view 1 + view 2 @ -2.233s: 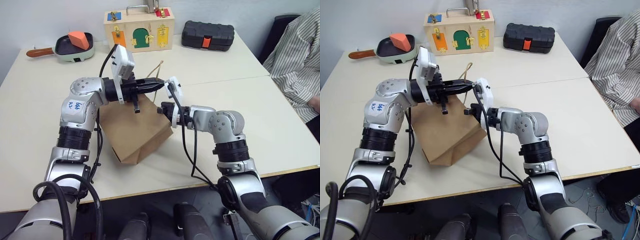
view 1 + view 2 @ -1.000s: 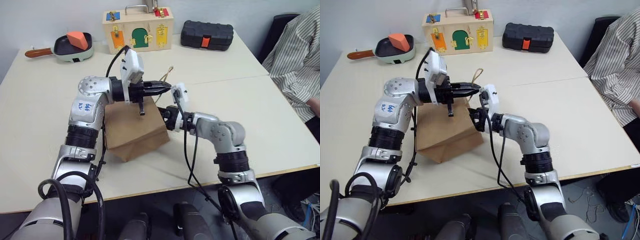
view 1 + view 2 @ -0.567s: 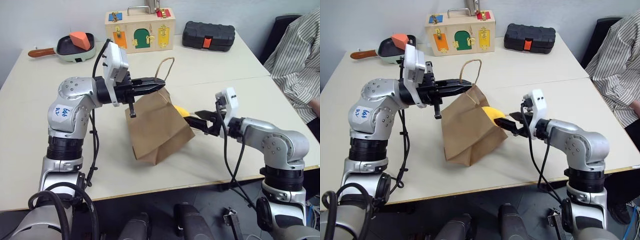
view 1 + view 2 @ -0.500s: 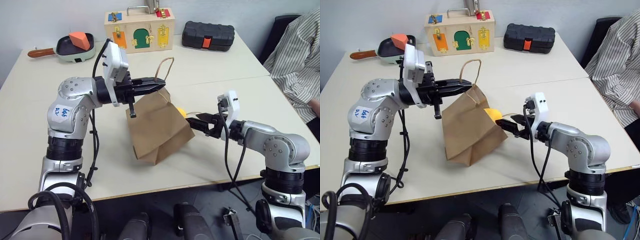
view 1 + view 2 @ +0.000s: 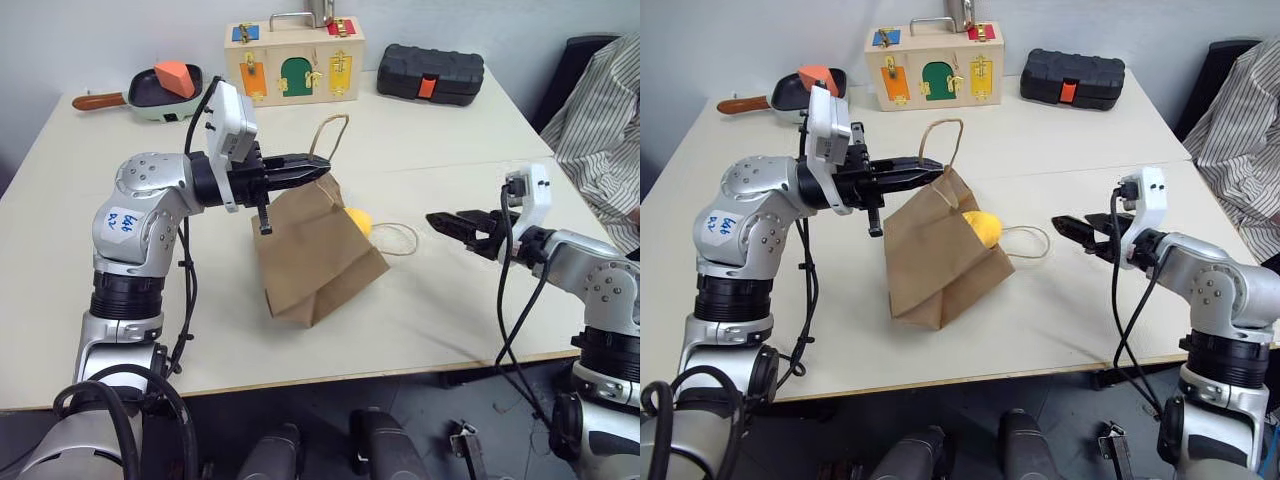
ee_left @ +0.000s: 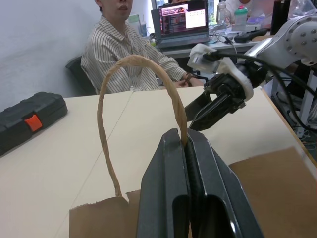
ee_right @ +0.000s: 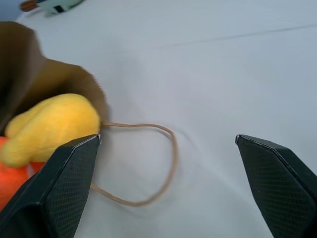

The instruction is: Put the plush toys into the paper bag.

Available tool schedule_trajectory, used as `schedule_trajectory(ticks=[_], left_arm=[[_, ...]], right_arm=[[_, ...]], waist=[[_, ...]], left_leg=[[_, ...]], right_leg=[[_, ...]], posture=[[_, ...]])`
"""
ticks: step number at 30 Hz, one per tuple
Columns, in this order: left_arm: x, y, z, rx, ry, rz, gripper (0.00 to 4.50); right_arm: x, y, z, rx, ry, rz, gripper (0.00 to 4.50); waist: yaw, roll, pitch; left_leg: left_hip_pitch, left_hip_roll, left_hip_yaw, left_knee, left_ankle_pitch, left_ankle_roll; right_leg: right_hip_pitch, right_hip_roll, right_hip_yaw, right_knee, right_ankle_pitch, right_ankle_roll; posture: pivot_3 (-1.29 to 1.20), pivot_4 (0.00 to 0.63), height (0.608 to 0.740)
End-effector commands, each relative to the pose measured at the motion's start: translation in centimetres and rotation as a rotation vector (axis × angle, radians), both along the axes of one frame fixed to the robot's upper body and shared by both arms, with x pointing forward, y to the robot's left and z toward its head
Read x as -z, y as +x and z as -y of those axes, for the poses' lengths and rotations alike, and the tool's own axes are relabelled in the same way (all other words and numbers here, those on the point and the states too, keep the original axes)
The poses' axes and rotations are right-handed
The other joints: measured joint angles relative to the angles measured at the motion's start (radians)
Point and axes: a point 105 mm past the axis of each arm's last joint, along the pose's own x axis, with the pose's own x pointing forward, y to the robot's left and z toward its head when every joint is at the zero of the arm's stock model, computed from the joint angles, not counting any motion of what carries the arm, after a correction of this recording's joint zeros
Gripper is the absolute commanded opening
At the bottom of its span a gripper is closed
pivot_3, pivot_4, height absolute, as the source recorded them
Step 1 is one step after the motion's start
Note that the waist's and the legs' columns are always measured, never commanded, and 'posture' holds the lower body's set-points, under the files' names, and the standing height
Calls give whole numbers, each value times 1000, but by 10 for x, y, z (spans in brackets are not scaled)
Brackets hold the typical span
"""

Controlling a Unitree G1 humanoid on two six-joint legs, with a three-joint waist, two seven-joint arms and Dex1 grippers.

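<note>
The brown paper bag (image 5: 312, 258) lies on the table with its mouth facing right. My left gripper (image 5: 322, 167) is shut on the bag's upper cord handle (image 6: 105, 124) and holds that edge up. The yellow plush toy (image 5: 357, 219) sits in the bag's mouth, partly sticking out. The right wrist view shows the orange plush toy (image 7: 14, 174) beside the yellow one, inside the mouth. The bag's other handle (image 5: 397, 238) lies flat on the table. My right gripper (image 5: 438, 220) hangs open and empty to the right of the bag, pointing at it.
At the table's far edge stand a wooden box with coloured doors (image 5: 295, 58), a frying pan with an orange wedge (image 5: 165, 88) and a black case (image 5: 430, 72). A person in a striped shirt (image 5: 605, 110) sits at the right.
My right gripper has drawn back to the right, away from the bag's mouth, and opened. The yellow plush stays in the mouth. The left gripper keeps its hold.
</note>
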Motion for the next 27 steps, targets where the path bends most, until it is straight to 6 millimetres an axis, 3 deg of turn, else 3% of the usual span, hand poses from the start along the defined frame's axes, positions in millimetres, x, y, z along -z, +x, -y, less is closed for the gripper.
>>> schedule_trajectory(ticks=[1, 10, 13, 18, 24, 25, 27], left_arm=[[-13, -7, 1, 14, -8, 56, 0], [-15, -6, 1, 10, -9, 62, 0], [-14, -5, 0, 6, -9, 62, 0], [-14, -4, -2, -6, -14, 61, 0], [-13, -1, -5, -32, -32, 59, 0], [-14, -1, -5, -35, -38, 63, 0], [-19, 1, -6, -46, -61, 77, 0]], right_arm=[[8, 10, -8, 9, 10, -16, 4487], [23, 16, -60, -82, 297, -136, 4487], [21, 22, -64, -67, 354, -141, 3957], [12, 24, -61, -61, 339, -106, 2169], [-38, 11, -51, -128, 296, 73, 277], [-51, 5, -50, -157, 277, 126, 44], [-79, -8, -49, -215, 265, 227, 44]], waist=[[-7, 0, 0], [-15, 0, 0], [-11, 0, 0], [-14, 0, 0], [-15, 0, 0], [-14, 0, 0], [-13, 0, 0]], left_leg=[[0, 0, 0, 0, 0, 0], [0, 1, 1, 0, 0, 0], [0, 1, 0, 0, 0, 0], [0, 0, -1, 1, 0, 0], [0, 0, 0, 0, 0, 0], [0, 0, 0, 0, 0, 0], [0, 1, 0, 0, 0, 0]], right_leg=[[0, 0, 0, 0, 0, 0], [-1, 1, 0, 1, 0, 0], [-1, 1, -1, 1, 0, 0], [0, 0, -1, 0, 0, 0], [-1, 0, 0, 1, 0, 0], [-1, 0, 0, 0, 0, 0], [-1, 0, -1, 0, 0, 0]], posture=[[0, 150, 740], [0, 150, 740], [0, 150, 740], [0, 150, 740], [0, 150, 740], [0, 150, 740], [0, 150, 740]])
